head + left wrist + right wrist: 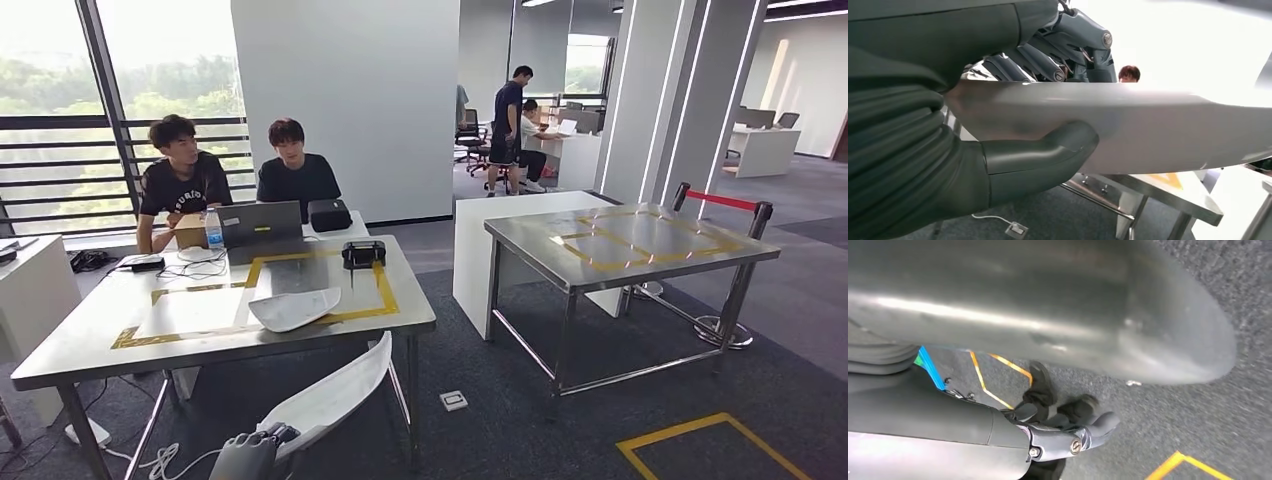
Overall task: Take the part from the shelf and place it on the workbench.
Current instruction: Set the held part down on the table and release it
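My left hand [250, 455] holds a long white curved part [335, 395] low in front of me, just before the near table [400, 318]. In the left wrist view the thumb [1048, 155] presses one face of the part [1158, 135] and the dark fingers [1048, 60] wrap over the other. A second white curved part [295, 308] lies inside the yellow tape frame on that table. My right hand [1068, 427] hangs over the carpet with its fingers loosely apart and nothing in them. A blurred grey curved surface [1048, 305] sits close above it.
Two people sit behind the near table with a laptop [262, 228], a bottle [213, 230], a black device [364, 254] and cables. A steel table [640, 255] with yellow tape outlines stands to the right, beside a red belt barrier [722, 201]. Yellow tape [715, 450] marks the floor.
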`<state>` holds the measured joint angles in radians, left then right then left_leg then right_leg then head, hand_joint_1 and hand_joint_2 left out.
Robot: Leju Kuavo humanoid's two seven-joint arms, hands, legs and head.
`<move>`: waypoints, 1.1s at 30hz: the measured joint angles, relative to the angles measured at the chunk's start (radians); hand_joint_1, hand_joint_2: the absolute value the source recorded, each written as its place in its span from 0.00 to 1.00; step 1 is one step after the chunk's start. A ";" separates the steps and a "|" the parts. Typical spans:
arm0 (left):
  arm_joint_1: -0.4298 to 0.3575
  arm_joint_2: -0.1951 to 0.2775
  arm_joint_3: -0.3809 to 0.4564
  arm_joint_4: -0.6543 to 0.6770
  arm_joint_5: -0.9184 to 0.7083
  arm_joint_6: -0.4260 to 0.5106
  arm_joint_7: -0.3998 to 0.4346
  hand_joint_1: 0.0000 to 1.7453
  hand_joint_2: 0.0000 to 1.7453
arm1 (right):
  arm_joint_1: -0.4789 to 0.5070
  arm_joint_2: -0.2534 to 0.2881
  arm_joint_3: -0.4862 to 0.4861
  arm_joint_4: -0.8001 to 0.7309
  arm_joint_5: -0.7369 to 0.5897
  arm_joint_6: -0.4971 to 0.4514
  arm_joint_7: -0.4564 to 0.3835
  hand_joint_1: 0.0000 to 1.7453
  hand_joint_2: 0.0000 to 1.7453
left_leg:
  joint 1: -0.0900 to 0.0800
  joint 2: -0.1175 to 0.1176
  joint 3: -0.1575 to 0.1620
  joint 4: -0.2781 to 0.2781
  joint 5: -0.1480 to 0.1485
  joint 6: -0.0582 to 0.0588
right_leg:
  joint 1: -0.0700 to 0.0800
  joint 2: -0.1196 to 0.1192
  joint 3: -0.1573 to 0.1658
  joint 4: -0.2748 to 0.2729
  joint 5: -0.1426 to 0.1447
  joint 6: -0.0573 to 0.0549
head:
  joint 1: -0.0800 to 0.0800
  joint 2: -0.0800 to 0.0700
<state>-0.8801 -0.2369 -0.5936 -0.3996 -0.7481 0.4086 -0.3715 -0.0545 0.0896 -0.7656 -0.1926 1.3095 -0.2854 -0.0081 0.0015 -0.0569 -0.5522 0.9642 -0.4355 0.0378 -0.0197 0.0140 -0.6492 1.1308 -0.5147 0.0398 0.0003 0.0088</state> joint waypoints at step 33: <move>0.011 0.138 0.115 0.024 0.038 0.025 0.071 1.00 1.00 | 0.002 0.005 0.010 0.005 0.061 0.023 -0.019 0.00 0.00 | -0.013 0.041 -0.026 0.035 -0.011 0.005 | -0.003 -0.019 -0.040 0.167 -0.100 -0.001 | -0.018 -0.002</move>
<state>-0.8687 -0.0987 -0.4782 -0.3757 -0.7102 0.4336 -0.3003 -0.0527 0.0942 -0.7553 -0.1877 1.3704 -0.2629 -0.0268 -0.0114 -0.0161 -0.5786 0.9993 -0.4462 0.0432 -0.0230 -0.0052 -0.6895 1.2975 -0.6150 0.0387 -0.0173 0.0069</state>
